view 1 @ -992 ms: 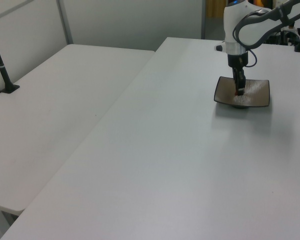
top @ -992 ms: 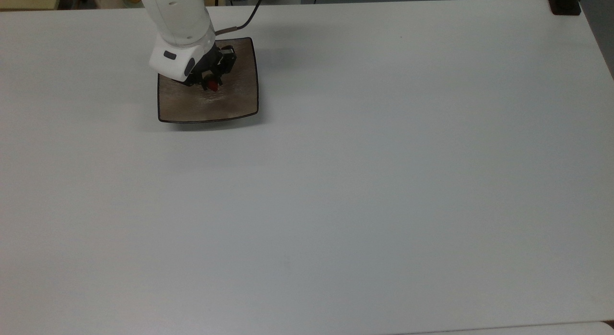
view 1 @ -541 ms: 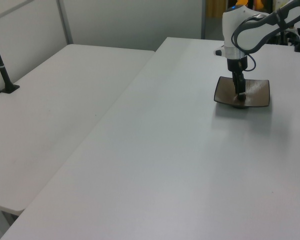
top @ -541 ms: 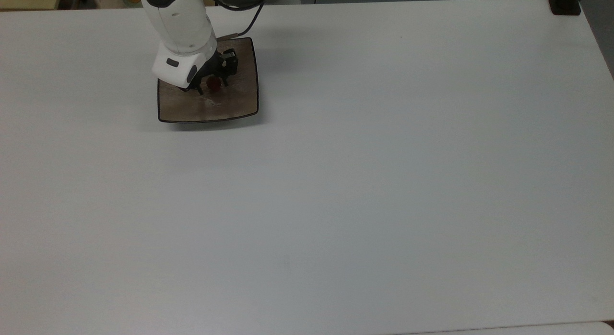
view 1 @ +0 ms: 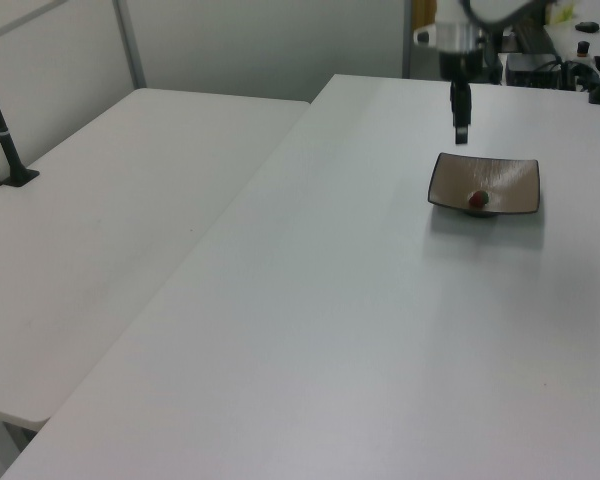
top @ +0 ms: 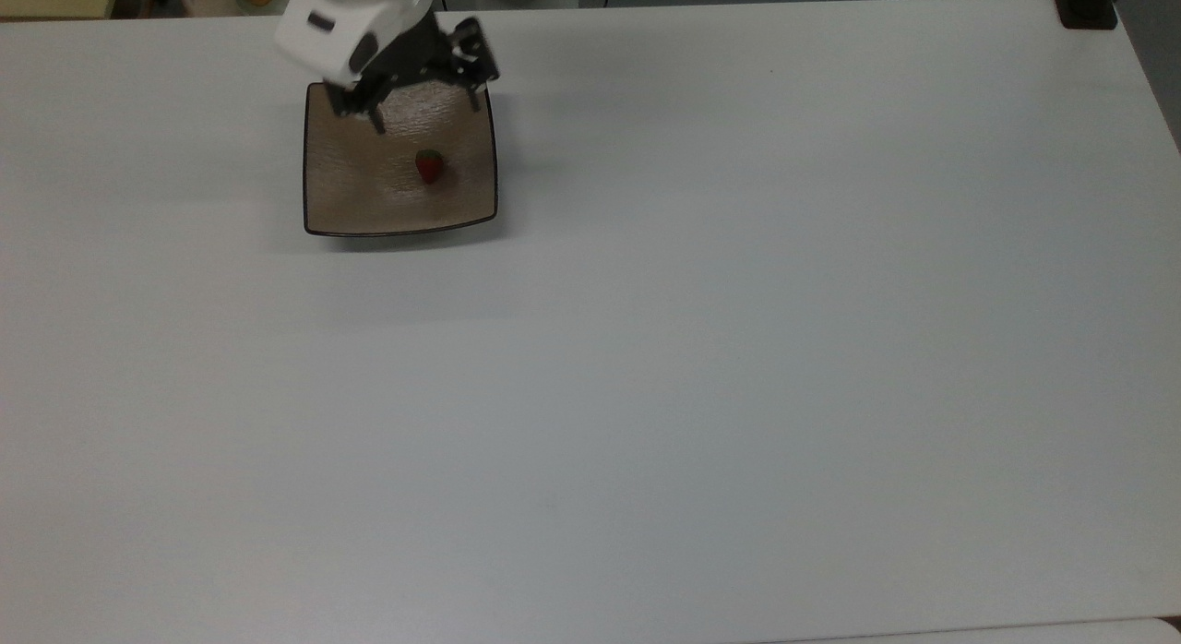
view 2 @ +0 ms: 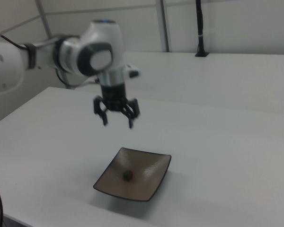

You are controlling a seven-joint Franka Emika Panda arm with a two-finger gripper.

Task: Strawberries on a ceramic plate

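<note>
On the ceramic plate [top: 360, 196] the strawberry [top: 428, 165] sits near centre; my gripper [view 2: 117, 120] hangs above it, spread wide and empty. I'd lift straight, clear of the rim.

No readable text, label or number anywhere.

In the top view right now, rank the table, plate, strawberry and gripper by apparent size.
1. Table
2. Plate
3. Gripper, open; it hangs nearer the camera, so it may look larger than it is
4. Strawberry
</note>
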